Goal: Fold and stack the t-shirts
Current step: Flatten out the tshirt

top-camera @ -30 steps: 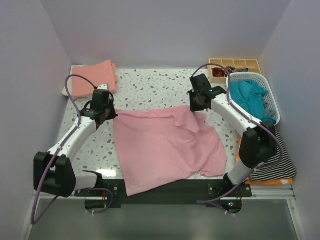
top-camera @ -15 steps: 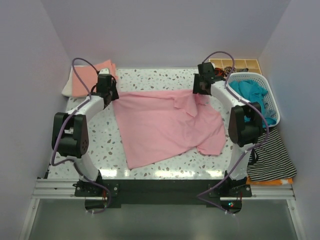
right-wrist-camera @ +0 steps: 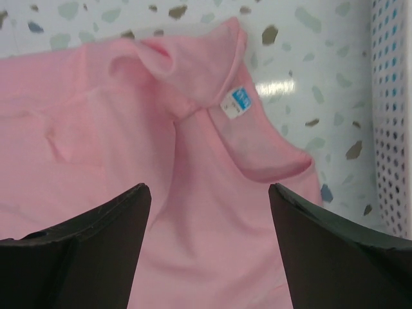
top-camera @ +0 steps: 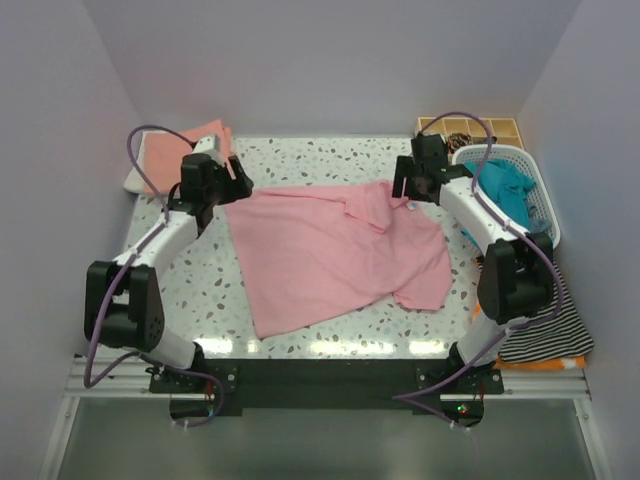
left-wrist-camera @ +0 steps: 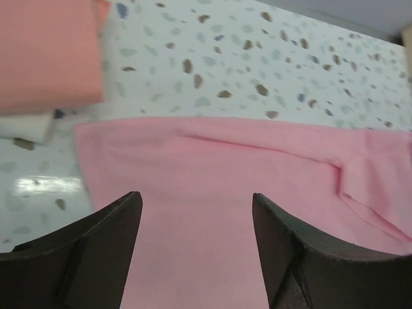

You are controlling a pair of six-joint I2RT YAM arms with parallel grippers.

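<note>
A light pink t-shirt (top-camera: 330, 255) lies spread across the middle of the table, its far edge folded over near the collar. A small white and blue neck label (right-wrist-camera: 236, 103) shows there. My left gripper (top-camera: 236, 186) hovers open over the shirt's far left corner (left-wrist-camera: 96, 138), with only pink cloth (left-wrist-camera: 225, 167) below its fingers. Over the collar end my right gripper (top-camera: 406, 192) is also open, holding nothing, with the shirt (right-wrist-camera: 193, 193) under it. A folded salmon-orange t-shirt (top-camera: 185, 150) lies at the back left on a white one (top-camera: 134, 180). A teal t-shirt (top-camera: 500, 195) fills the basket.
The white perforated basket (top-camera: 545, 205) stands at the back right, its wall (right-wrist-camera: 389, 116) close to my right gripper. Behind it sits a wooden compartment box (top-camera: 470, 128). A striped cloth (top-camera: 545, 325) lies off the table's right edge. Walls close in three sides.
Both grippers have opened and let go of the pink shirt's far edge. The shirt had been drawn toward the back of the table and now lies flatter.
</note>
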